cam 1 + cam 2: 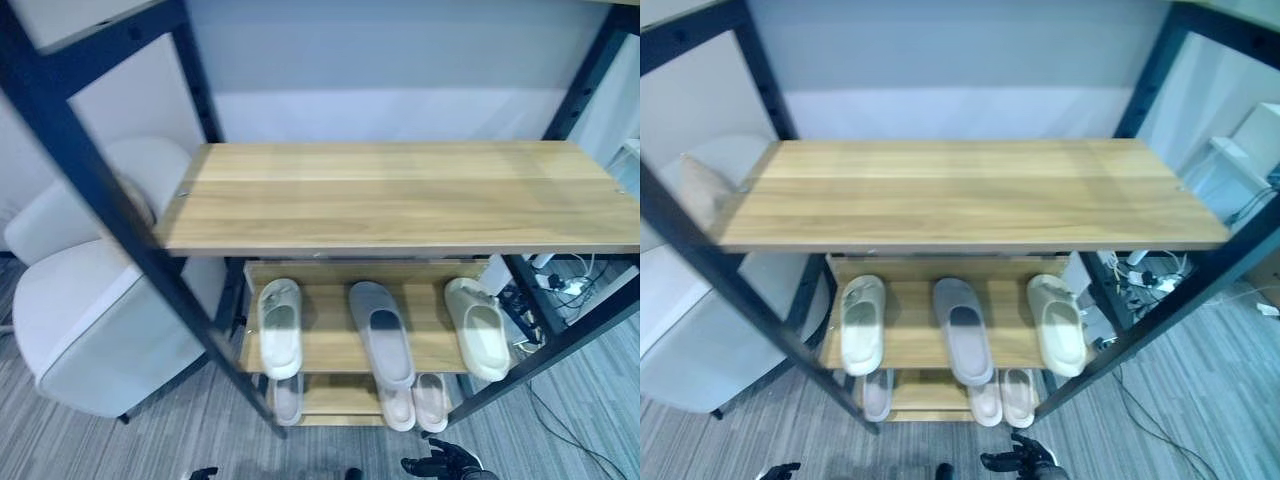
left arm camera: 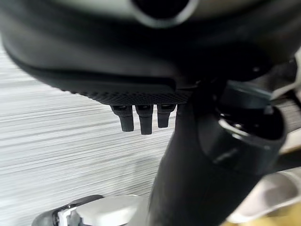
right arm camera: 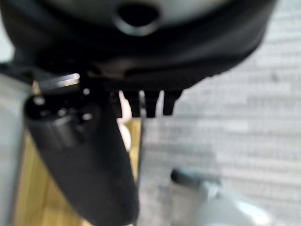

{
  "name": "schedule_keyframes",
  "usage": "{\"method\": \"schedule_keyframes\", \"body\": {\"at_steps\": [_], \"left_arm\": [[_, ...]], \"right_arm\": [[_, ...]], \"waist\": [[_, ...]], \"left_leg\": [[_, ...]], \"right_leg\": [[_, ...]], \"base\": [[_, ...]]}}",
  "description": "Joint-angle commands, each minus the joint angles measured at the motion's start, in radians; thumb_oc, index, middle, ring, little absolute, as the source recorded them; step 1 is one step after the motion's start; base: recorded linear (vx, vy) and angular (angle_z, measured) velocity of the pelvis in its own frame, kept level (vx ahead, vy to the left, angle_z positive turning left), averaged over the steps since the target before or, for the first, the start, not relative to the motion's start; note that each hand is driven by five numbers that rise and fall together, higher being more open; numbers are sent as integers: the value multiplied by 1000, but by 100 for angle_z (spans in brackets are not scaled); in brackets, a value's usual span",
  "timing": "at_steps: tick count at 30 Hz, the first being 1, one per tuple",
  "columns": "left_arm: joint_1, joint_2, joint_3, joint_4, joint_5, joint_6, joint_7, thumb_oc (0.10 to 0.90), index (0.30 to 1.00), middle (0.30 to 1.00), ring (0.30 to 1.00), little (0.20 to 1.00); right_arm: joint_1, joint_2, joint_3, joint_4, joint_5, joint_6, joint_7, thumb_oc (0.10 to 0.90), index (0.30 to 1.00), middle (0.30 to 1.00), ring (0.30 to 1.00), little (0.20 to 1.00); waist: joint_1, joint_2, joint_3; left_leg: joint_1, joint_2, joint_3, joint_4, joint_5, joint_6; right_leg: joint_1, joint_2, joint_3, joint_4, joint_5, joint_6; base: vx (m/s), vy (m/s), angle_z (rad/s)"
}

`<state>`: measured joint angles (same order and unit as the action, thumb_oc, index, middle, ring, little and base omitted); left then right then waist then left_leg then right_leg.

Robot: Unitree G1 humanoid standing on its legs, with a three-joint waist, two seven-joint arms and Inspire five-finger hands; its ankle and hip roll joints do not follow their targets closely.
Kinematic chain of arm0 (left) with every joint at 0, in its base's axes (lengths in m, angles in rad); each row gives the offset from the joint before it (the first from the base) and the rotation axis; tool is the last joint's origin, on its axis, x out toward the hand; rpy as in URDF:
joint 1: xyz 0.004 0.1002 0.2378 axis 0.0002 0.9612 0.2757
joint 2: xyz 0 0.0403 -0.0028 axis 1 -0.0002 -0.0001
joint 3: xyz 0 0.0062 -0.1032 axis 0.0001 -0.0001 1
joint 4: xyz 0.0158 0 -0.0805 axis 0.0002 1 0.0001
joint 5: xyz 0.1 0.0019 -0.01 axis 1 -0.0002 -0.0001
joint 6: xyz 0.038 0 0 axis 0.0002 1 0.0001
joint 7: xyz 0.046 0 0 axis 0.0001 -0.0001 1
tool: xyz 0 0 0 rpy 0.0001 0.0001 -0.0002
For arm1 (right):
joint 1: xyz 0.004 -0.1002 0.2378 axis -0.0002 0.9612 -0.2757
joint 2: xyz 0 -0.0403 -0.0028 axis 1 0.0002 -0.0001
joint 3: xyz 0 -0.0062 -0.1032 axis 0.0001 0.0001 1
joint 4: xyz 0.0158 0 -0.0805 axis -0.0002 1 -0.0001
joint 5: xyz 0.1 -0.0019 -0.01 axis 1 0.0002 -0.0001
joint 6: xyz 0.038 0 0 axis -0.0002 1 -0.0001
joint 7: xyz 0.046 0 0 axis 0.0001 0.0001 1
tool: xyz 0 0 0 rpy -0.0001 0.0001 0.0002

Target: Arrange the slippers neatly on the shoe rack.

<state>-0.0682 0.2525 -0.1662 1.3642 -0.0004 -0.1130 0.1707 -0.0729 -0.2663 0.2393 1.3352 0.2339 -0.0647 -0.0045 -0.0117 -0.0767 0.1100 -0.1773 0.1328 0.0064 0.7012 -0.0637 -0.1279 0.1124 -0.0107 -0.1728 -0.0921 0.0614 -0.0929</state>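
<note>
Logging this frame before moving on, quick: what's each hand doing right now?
Left hand: open, fingers straight, holding nothing, over the grey floor.
Right hand: open, fingers straight, holding nothing, near the shoe rack.

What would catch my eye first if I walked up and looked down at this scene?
Probably the wide bare wooden top shelf of the black-framed shoe rack, spanning the middle of the view. Below it, on the middle shelf, three slippers lie side by side: a white slipper on the left, a grey slipper in the centre, and a cream slipper on the right. A pale padded chair stands beside the rack's left side.
</note>
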Motion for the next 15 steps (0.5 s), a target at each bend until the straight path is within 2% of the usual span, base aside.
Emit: {"method": "schedule_keyframes", "body": {"at_steps": [1, 6, 15], "left_arm": [[-51, -1, -52, 5, -33, -27, 3, 800, 900, 900, 900, 900], [-41, -15, -36, 16, -43, -23, -7, 800, 900, 900, 900, 900], [-43, -4, -51, 11, -14, -18, -15, 800, 900, 900, 900, 900]], "right_arm": [[28, -31, 13, 4, -36, -8, 3, 800, 900, 900, 900, 900], [43, 0, 16, 3, -39, -10, 7, 800, 900, 900, 900, 900], [41, 27, 55, -25, -93, 4, 18, 800, 900, 900, 900, 900]], "waist": [[15, 11, 37], [9, 13, -3], [15, 5, 1]], "left_leg": [[146, -66, -3, -469, 0, 44], [209, -83, -9, -556, -20, 54], [227, -117, -9, -584, -45, 91]], "right_leg": [[-32, -54, 59, 75, -101, 161], [-12, -58, 58, 59, -101, 168], [-47, -93, 74, 91, -76, 197]], "base": [[132, 28, -12], [70, 78, -33], [-19, 124, 8]]}}
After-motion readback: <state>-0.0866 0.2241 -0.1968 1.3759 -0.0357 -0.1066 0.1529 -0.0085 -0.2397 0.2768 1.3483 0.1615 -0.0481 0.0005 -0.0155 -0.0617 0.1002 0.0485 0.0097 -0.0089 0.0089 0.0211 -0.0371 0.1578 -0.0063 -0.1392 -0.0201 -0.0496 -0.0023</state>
